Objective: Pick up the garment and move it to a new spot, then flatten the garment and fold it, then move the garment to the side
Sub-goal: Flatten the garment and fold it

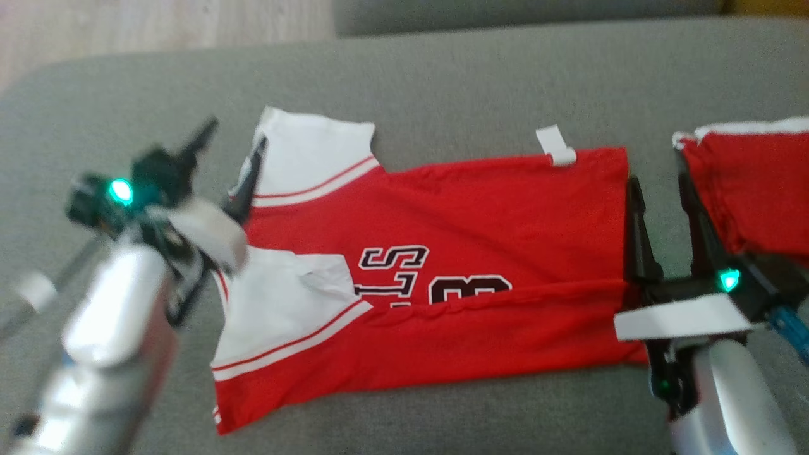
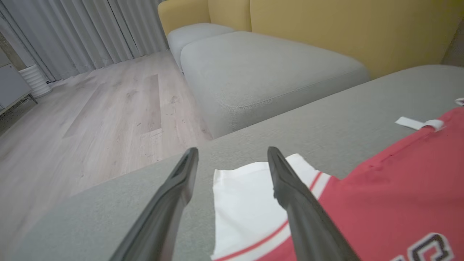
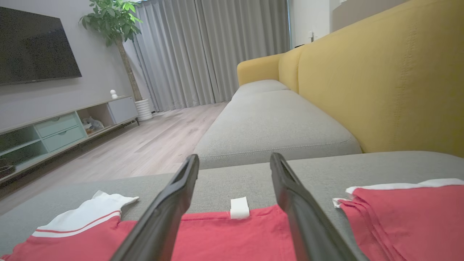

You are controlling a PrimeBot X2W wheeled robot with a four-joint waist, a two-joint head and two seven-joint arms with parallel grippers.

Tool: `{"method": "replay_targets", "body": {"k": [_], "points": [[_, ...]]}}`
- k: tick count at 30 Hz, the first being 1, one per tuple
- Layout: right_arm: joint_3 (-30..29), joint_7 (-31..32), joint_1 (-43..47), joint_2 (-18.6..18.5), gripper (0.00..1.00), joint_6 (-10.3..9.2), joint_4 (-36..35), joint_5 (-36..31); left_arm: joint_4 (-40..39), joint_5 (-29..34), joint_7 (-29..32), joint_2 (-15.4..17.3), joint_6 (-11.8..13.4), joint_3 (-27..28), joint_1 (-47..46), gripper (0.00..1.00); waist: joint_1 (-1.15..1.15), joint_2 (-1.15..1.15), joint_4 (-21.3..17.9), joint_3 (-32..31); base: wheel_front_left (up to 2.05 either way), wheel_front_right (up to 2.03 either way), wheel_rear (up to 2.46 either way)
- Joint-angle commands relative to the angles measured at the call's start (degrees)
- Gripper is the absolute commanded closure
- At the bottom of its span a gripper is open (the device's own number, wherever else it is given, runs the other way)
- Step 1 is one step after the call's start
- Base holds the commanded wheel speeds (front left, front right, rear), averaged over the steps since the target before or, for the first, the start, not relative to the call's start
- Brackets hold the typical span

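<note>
Grey sofa cushion spans the head view, with a yellow backrest behind it and pale wood floor beyond its edge. Red jersey lies flat across the middle of the cushion. Its white sleeves are at the robot's left end and its hem at the right. The near long edge is folded up over the body, partly covering the black-and-white lettering. Second red garment, white-trimmed, sits on the cushion beyond the hem end, apart from the jersey. Left gripper is at the sleeve end with fingers spread wide and nothing between them. One finger lies over the edge of the far white sleeve, the other over bare cushion. In the left wrist view the sleeve's corner shows between the fingers. Right gripper is at the hem end, fingers likewise apart and empty. One finger runs right along the hem, the other over the grey strip between the two garments. Small white label sticks out from the jersey's far edge onto the cushion.
</note>
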Motion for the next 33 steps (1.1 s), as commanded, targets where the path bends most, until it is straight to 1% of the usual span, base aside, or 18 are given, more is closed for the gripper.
{"method": "replay_targets", "body": {"k": [1, 5, 8, 11, 16, 21, 25, 33], "points": [[2.3, -0.6, -3.0, -0.4, 0.0, -0.04, -2.0, -0.6, 1.2, -0.3, 1.6, 3.7, -0.7, 1.0, -5.8, 0.0, -0.01, 0.0, -2.3, 4.9, 0.0, 0.0, 0.0], [4.2, -0.6, -6.2, -0.4, 0.0, -0.04, -2.1, -1.1, 9.8, -3.2, 6.8, 6.6, -1.5, -1.9, -14.3, 0.0, -0.01, 0.0, -4.6, 8.3, 0.0, 0.0, 0.0], [5.2, -0.6, -7.7, -0.4, 0.0, -0.04, -2.3, -0.7, 13.4, -8.1, 9.9, 8.5, -1.6, -6.3, -18.2, 0.0, -0.01, 0.0, -5.9, 9.8, 0.0, 0.0, 0.0], [5.7, -0.6, -8.7, -0.4, 0.0, -0.04, -2.6, -0.6, 15.4, -11.7, 11.1, 10.9, -1.6, -10.1, -21.1, 0.0, -0.01, 0.0, -7.0, 11.1, 0.0, 0.0, 0.0], [5.7, -0.6, -9.3, -0.4, 0.0, -0.04, -3.2, -0.4, 17.4, -16.4, 11.5, 13.7, -1.6, -15.4, -24.8, 0.0, -0.01, 0.0, -8.1, 12.8, 0.0, 0.0, 0.0], [6.0, -0.6, -9.9, -0.4, 0.0, -0.04, -3.7, -0.1, 19.4, -20.4, 12.4, 15.0, -1.6, -19.1, -28.1, 0.0, -0.01, 0.0, -9.2, 14.4, 0.0, 0.0, 0.0], [6.4, -0.6, -10.3, -0.4, 0.0, -0.04, -3.8, 0.3, 21.5, -22.2, 12.9, 15.4, -1.6, -21.6, -30.2, 0.0, -0.01, 0.0, -10.0, 15.5, 0.0, 0.0, 0.0], [6.4, -0.6, -10.3, -0.4, 0.0, -0.04, -4.0, 0.6, 22.9, -28.0, 18.3, 15.8, -1.6, -26.9, -31.0, 0.0, -0.01, 0.0, -10.9, 15.9, 0.0, 0.0, 0.0]]}}
